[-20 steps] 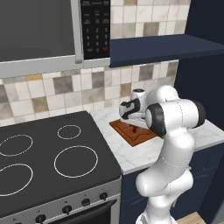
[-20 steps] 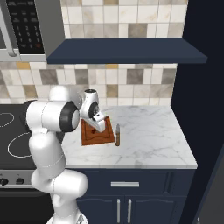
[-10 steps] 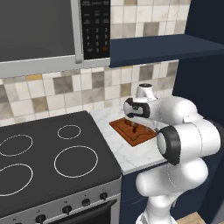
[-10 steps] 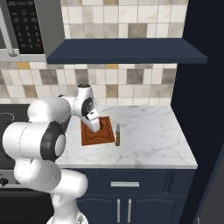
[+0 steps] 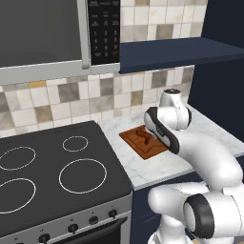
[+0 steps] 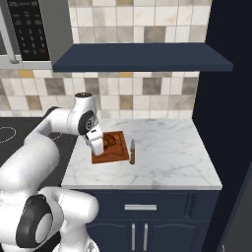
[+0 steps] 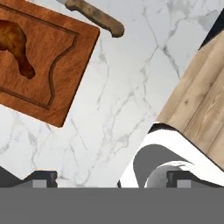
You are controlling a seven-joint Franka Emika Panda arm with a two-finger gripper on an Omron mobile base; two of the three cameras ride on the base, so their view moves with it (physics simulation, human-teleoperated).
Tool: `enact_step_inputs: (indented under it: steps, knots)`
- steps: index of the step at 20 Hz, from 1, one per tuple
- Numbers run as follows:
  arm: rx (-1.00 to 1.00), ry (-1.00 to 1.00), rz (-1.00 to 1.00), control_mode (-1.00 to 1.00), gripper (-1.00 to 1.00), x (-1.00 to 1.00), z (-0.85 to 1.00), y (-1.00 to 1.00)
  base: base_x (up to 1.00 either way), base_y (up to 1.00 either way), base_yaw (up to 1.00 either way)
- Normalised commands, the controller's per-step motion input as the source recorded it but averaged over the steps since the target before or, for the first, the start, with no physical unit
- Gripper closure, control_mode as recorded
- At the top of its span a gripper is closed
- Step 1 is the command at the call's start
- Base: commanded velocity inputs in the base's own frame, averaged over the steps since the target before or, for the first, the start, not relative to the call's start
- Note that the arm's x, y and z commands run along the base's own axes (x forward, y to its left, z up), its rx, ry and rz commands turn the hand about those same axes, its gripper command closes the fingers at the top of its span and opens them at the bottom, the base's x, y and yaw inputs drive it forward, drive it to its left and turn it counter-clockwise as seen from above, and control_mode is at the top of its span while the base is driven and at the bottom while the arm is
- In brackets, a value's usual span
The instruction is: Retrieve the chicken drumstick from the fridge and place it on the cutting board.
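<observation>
The chicken drumstick (image 7: 16, 45), a reddish-brown lumpy piece, lies loose on the cutting board (image 7: 65, 74), which rests on the marble counter beside the stove. The board (image 6: 114, 150) and drumstick (image 6: 110, 140) also show in the right base view, and both the board (image 5: 153, 148) and the drumstick (image 5: 141, 135) appear in the left base view. My gripper (image 7: 110, 179) is open with nothing between its fingers. It hovers over the bare marble just off the board's edge, apart from the meat. In the right base view the gripper (image 6: 96, 148) hangs at the board's left side. The fridge is out of view.
A knife (image 6: 132, 151) with a brown handle lies on the counter right of the board. The black stovetop (image 5: 57, 167) is to the left, with a microwave (image 5: 43, 38) above it. A dark blue shelf (image 6: 142, 56) hangs over the counter (image 6: 167, 157).
The arm has folded back and its elbow has dropped toward the base. The hand has drawn away from the board, with the drumstick left lying there. The jaws stay wide.
</observation>
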Motion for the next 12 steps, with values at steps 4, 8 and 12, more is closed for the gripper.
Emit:
enact_step_inputs:
  steps: [4, 8, 12]
  knots:
    - [0.0, -0.03, -0.05, -1.0, -1.0, -1.0, 0.72, 0.0, 0.0, 0.0, 0.0]
    - [-0.01, -0.04, 0.0, -1.0, -1.0, -0.87, 0.47, 0.0, 0.0, 0.0, 0.0]
    - [-0.14, -0.06, 0.03, -1.0, -1.0, -0.34, 0.23, 0.09, 0.0, 0.0, 0.0]
